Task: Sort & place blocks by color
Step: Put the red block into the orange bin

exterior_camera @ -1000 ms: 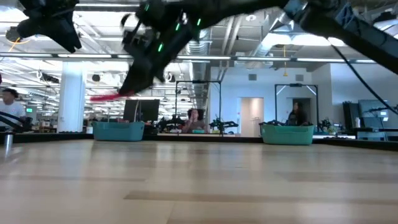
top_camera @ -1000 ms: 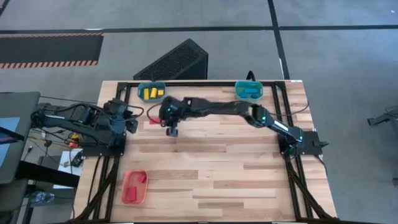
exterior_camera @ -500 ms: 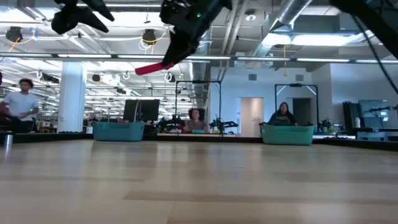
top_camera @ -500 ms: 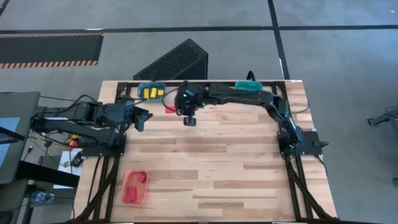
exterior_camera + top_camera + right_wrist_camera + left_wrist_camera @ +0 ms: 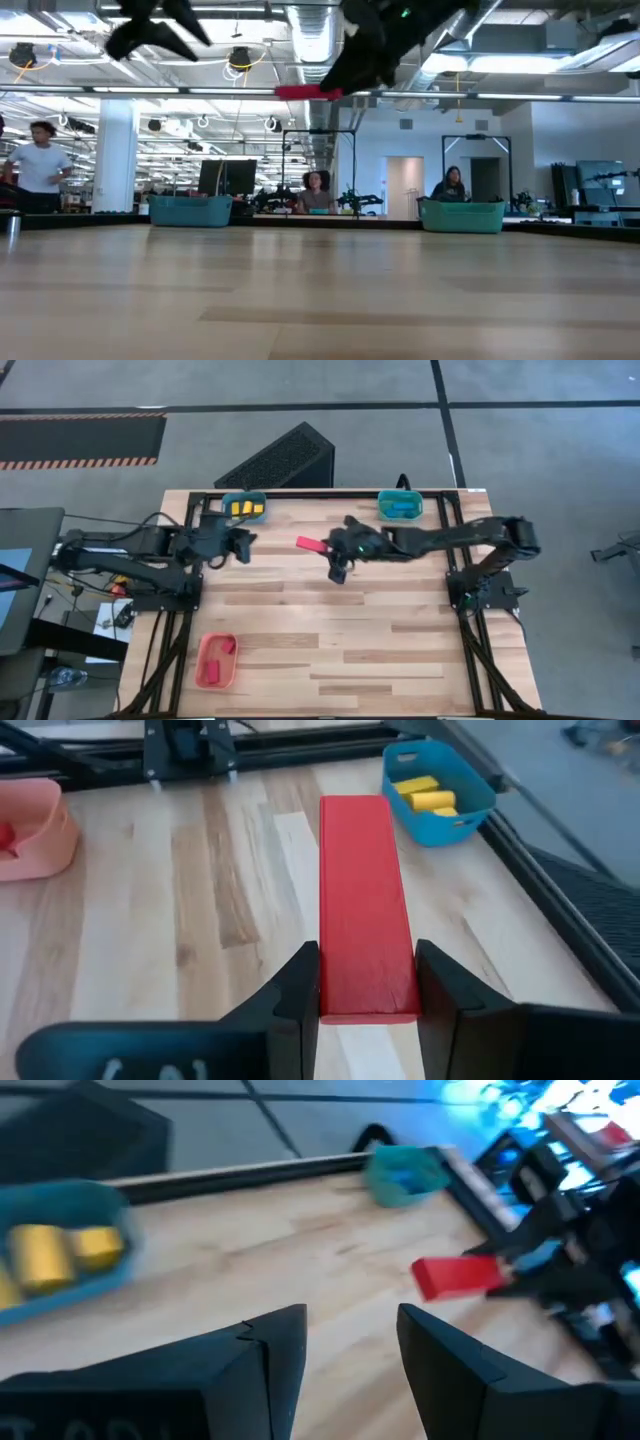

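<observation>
My right gripper [image 5: 326, 547] is shut on a long red bar [image 5: 310, 544] and holds it high over the far middle of the table; the low view shows the red bar [image 5: 308, 91] well above the wood. My left gripper [image 5: 240, 543] is open in the air to the bar's left, near the teal tray with yellow blocks [image 5: 245, 508]. In the left wrist view its fingers [image 5: 285, 1350] stand apart, and the red bar [image 5: 455, 1276] is ahead of them. Blue blocks lie in the other teal tray [image 5: 400, 506]. A red block [image 5: 226, 647] lies in the pink tray [image 5: 214, 662]. My right gripper pinches the red bar between its two fingers [image 5: 300, 985] at the bar's right end [image 5: 367, 995]. The fingers come slanting down from the table's right and lie along the bar, which sticks out ahead of them toward the left. The bar is lifted clear and about level.
The two teal trays sit at the table's far edge, the pink tray near the near-left corner. A black metal frame [image 5: 330, 492] runs along the far edge and both sides. Bare wood [image 5: 350, 630] fills the middle. People show in the room beyond the table [image 5: 452, 185].
My right gripper has carried the red bar from beside the yellow tray toward the table's right and upward; the bar was about level a second ago and still is. My left gripper has reached toward the table's right and slightly farther.
</observation>
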Available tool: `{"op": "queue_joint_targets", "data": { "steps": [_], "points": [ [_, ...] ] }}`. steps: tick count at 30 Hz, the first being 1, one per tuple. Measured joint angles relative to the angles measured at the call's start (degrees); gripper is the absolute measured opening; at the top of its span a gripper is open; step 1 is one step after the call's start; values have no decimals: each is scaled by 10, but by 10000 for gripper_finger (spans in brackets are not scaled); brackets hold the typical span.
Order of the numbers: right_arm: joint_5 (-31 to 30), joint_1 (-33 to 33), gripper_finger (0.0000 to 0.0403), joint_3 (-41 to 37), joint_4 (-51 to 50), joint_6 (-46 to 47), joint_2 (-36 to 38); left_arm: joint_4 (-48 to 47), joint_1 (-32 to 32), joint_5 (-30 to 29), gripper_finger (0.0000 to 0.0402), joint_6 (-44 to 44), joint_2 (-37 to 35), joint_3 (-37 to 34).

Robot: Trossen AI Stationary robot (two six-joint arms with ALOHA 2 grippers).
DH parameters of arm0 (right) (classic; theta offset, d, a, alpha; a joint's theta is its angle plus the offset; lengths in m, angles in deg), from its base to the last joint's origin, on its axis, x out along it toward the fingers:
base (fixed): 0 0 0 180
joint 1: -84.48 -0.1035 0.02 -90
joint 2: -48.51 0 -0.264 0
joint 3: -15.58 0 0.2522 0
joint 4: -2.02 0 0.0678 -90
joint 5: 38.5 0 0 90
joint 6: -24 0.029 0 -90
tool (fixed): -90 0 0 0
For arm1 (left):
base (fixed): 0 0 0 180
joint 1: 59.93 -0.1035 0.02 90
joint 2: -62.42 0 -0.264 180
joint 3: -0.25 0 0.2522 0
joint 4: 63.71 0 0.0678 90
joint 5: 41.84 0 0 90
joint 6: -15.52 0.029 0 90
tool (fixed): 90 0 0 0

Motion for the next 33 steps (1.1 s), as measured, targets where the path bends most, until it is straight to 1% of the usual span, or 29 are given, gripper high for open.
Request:
{"op": "queue_joint_targets", "data": {
  "steps": [2, 5, 8, 11, 13, 15, 19, 24, 28, 33],
  "points": [
    [-47, -26, 113, -10, -3, 9, 22, 55, -11, 46, 143, 13, 29, 0],
    [-113, -62, 113, -11, 3, 9, 53, 150, -35, 152, 143, 45, 80, 0],
    [-149, -86, 113, -10, 15, 12, 74, 232, -65, 231, 143, 61, 121, 0],
    [-184, -96, 113, -10, 21, 28, 89, 302, -101, 302, 147, 56, 146, 0],
    [-217, -101, 113, -10, 20, 34, 97, 349, -119, 326, 156, 48, 157, 0],
    [-236, -104, 113, -10, 30, 34, 99, 372, -132, 334, 172, 42, 160, 0],
    [-238, -102, 113, -10, 46, 33, 99, 426, -149, 349, 213, 54, 158, 0],
    [-237, -102, 113, -10, 47, 21, 99, 455, -166, 396, 253, 57, 159, 0],
    [-237, -107, 113, -10, 49, -49, 99, 457, -173, 418, 256, 43, 179, 0],
    [-210, -107, 113, -10, 55, -122, 99, 498, -175, 474, 231, 20, 216, 0]
  ]
}}
